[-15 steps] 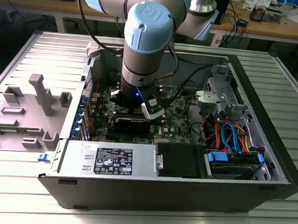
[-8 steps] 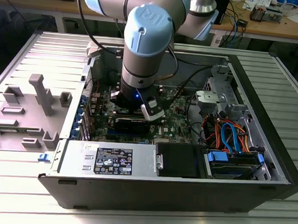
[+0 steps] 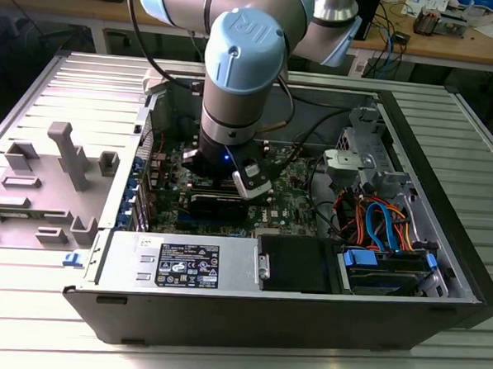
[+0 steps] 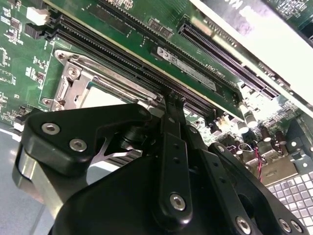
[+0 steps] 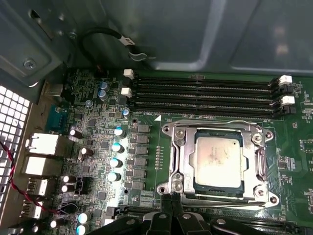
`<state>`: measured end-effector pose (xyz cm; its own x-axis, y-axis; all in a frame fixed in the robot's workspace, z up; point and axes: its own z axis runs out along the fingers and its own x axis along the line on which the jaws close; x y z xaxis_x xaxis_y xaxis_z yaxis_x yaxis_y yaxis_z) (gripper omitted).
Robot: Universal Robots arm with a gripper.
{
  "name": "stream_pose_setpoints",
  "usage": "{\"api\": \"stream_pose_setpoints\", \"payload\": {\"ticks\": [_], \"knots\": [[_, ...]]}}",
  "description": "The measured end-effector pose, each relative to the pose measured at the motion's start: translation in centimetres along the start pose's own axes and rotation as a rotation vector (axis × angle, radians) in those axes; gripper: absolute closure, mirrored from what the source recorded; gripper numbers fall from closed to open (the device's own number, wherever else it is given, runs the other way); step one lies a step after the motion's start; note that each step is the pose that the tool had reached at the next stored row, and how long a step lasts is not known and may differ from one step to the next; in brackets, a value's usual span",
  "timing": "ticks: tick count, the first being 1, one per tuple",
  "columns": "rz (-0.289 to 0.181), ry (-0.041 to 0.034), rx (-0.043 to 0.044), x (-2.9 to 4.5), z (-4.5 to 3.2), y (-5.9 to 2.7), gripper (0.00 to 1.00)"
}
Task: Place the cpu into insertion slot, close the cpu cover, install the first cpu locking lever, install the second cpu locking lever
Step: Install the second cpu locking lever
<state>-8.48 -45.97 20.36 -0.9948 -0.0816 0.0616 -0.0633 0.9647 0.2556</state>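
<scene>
First wrist view, gripper [image 5: 172, 199] pressed together at cpu cover [image 5: 218, 134] edge, cpu [image 5: 216, 158] seated beneath.

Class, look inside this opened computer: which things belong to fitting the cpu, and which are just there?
Belong to the job:
- cpu, seated on the green board
- cpu cover, lying flat around it
- gripper, right at the cover's edge

Just there:
- memory slots
- blue-topped capacitors
- power supply
- orange and blue cables
- grey fixture outside the case
</scene>
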Motion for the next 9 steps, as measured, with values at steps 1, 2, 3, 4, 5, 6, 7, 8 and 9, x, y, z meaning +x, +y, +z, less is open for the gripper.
{"api": "stream_pose_setpoints", "payload": {"ticks": [1, 2, 3, 4, 5, 6, 7, 8, 9], "knots": [[0.000, -0.0001, -0.0025, 0.06, 0.03, 0.02, 0.89], [-0.001, -0.0002, -0.0048, 0.11, 0.05, 0.02, 0.89], [-0.001, -0.0004, -0.0076, 0.16, 0.07, 0.02, 0.89], [-0.002, -0.0004, -0.0103, 0.22, 0.10, 0.02, 0.89], [-0.002, -0.0006, -0.0133, 0.26, 0.19, 0.02, 0.89], [-0.002, -0.0007, -0.0147, 0.31, 0.23, 0.03, 0.89], [-0.002, -0.0007, -0.0159, 0.37, 0.27, 0.03, 0.89], [-0.003, -0.0008, -0.0165, 0.43, 0.29, 0.04, 0.89], [-0.003, -0.0007, -0.0167, 0.50, 0.30, 0.04, 0.89]]}}
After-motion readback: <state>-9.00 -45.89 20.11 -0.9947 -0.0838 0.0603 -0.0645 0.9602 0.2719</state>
